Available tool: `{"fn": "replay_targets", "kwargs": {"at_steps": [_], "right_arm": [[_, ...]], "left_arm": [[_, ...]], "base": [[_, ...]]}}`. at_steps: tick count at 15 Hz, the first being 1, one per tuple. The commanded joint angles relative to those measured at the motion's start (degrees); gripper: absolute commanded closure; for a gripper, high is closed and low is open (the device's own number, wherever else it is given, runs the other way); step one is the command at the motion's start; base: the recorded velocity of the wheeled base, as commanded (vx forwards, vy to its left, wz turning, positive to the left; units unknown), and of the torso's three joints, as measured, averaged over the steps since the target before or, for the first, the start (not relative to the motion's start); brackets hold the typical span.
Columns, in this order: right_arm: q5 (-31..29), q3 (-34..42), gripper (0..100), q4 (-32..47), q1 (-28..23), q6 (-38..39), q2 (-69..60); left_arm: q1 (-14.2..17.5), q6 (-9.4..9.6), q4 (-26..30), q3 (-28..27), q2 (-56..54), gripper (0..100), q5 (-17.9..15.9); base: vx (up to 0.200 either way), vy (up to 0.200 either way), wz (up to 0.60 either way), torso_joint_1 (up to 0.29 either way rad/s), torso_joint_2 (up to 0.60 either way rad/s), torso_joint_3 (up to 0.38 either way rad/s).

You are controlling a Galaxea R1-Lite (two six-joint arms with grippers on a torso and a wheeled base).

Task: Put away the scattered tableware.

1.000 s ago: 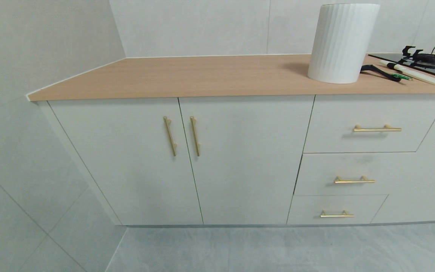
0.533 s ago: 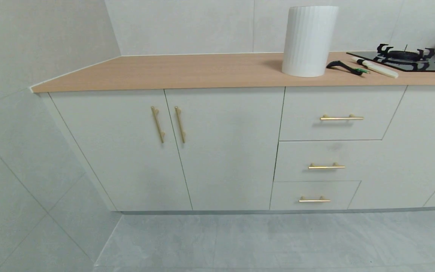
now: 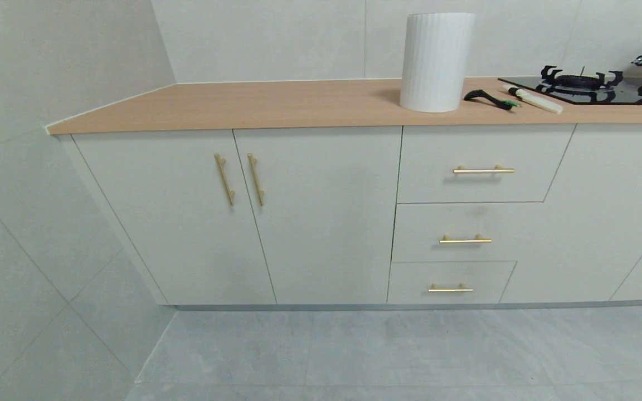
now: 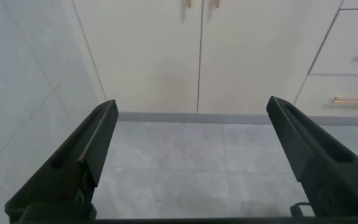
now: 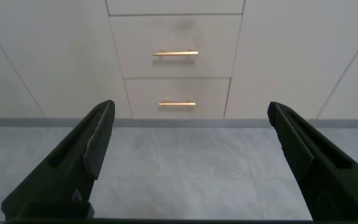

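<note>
In the head view, a long wooden tabletop is seen across the upper part of the frame. It looks smooth and light brown. At the upper right a tall white pot with ribbed sides is stood on it. Just right of the pot, two long thin things are laid flat: a black tool with a bent shape, and a pale tool shaped like a stick. What they are for cannot be told. A shiny black stove is set in the far upper right. Under the tabletop, plain pale cupboard doors are seen in the middle and three drawers to the right, all with thin gold bar handles. Grey floor tiles are seen along the bottom.

In the left wrist view, the left claw is held wide apart and nothing is gripped. Its fingers are dark, flat and pointed. The floor and the cupboard doors are seen past them.

In the right wrist view, the right claw is spread just as wide, with nothing in it. The drawers are seen past it.

The tidying seems not yet started, as both tools lie untouched. A move closer to the upper right is likely needed, and a claw must be lifted up to the tabletop. The thin tools may be hard to pinch off the smooth wood.
</note>
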Motion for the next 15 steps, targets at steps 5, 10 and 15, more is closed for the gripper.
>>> {"fn": "replay_targets", "kwargs": {"at_steps": [5,10,15], "right_arm": [[-0.02,0.01,0,-0.01,0.04,-0.02,0.07],[-0.02,0.01,0,-0.01,0.04,-0.02,0.07],[-0.20,0.01,0,-0.01,0.04,-0.02,0.07]], "left_arm": [[0.02,-0.07,0.00,0.00,0.00,0,0.02],[0.02,-0.07,0.00,0.00,0.00,0,0.02],[0.02,-0.07,0.00,0.00,0.00,0,0.02]], "base": [[0.200,0.000,0.00,0.004,0.01,0.002],[0.200,0.000,0.00,0.004,0.00,0.003],[0.080,0.000,0.00,-0.003,0.00,0.000]]}}
